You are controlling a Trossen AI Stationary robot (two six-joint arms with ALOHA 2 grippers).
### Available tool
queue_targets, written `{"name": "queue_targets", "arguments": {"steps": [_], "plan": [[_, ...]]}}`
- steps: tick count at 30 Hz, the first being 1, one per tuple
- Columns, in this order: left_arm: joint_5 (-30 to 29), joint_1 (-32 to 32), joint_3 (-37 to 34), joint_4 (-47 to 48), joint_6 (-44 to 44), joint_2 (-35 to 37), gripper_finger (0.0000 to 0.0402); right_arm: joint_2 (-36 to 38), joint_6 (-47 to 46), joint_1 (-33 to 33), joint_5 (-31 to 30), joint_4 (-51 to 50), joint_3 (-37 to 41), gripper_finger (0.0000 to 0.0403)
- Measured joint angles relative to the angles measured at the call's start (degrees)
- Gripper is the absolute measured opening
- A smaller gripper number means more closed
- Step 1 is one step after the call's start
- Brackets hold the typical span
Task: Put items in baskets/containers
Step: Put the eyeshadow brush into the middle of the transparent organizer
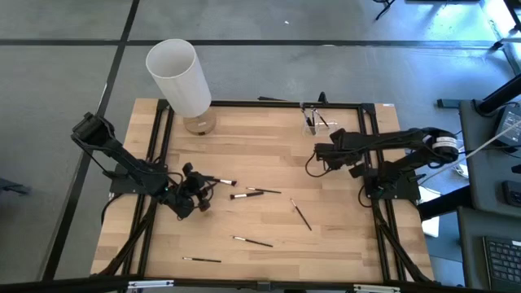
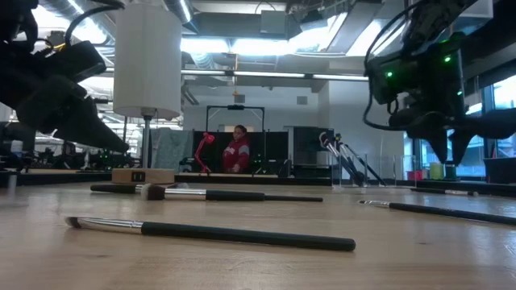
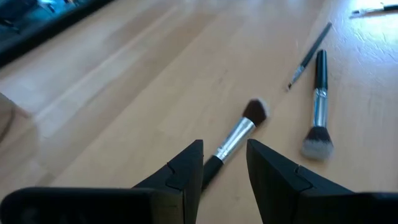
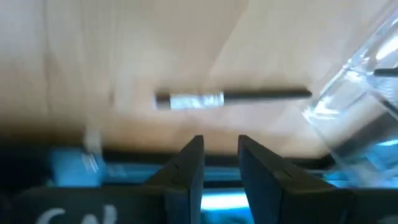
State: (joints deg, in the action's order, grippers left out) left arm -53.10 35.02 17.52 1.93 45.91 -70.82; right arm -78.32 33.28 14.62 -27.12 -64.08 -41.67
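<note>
Brushes lie scattered mid-worktop; one [image 3: 239,134] lies below and ahead of our left pincer's [image 3: 224,171] narrowly parted, empty jaws. We should close on its handle squarely. Right pincer [image 4: 219,163], narrow too and empty, hovers near the holder [image 1: 313,119] at twelve o'clock.

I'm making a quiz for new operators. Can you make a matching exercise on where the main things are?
Things:
1. white tube
2. clear holder
3. left gripper
4. right gripper

Places or states:
A. open, above the table, left of middle
B. far left corner of the table
C. open, nothing between its fingers
D. far edge, right of middle

Pairs: 1-B, 2-D, 3-A, 4-C
</note>
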Motion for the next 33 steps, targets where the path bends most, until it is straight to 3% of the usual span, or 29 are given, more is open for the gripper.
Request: {"name": "queue_targets", "arguments": {"steps": [3, 5, 7, 12, 17, 24, 29, 33], "plan": [[2.13, 0.07, 0.0, 0.0, 0.55, 0.01, 0.0118, -1.1, -14.22, 3.21, 2.57, 1.94, 0.0, 0.0097], [3.16, 0.4, 0.0, 0.0, 1.17, 0.0, 0.0118, -0.95, -22.63, 6.16, 8.62, 3.17, 0.0, 0.0097], [3.24, 0.91, -0.01, 0.0, 1.4, 0.01, 0.0118, -0.48, -24.08, 8.26, 12.31, 3.56, -0.1, 0.0097], [3.26, 2.04, 0.0, -0.02, 2.75, -0.01, 0.0118, -0.46, -27.57, 8.9, 5.92, 3.65, -1.89, 0.0097], [1.69, 2.45, -0.01, -0.2, 2.84, 0.01, 0.0118, -0.46, -31.28, 9.29, 12.48, 4.97, -7.93, 0.0097], [0.44, 2.43, -0.02, -0.48, 1.9, -0.01, 0.0118, 5.91, -38.37, 2.14, 22.19, 17.57, -14.25, 0.0097], [-3.77, 2.05, -0.02, -1.93, 1.51, -0.27, 0.0118, 17.07, -38.69, -5.87, 17.92, 31.35, -12.45, 0.0097], [-5.23, -1.16, -0.04, -10.31, -5.05, -1.66, 0.0118, 26.6, -37.46, -10.36, 14.81, 46.46, -5.65, 0.0097]]}}
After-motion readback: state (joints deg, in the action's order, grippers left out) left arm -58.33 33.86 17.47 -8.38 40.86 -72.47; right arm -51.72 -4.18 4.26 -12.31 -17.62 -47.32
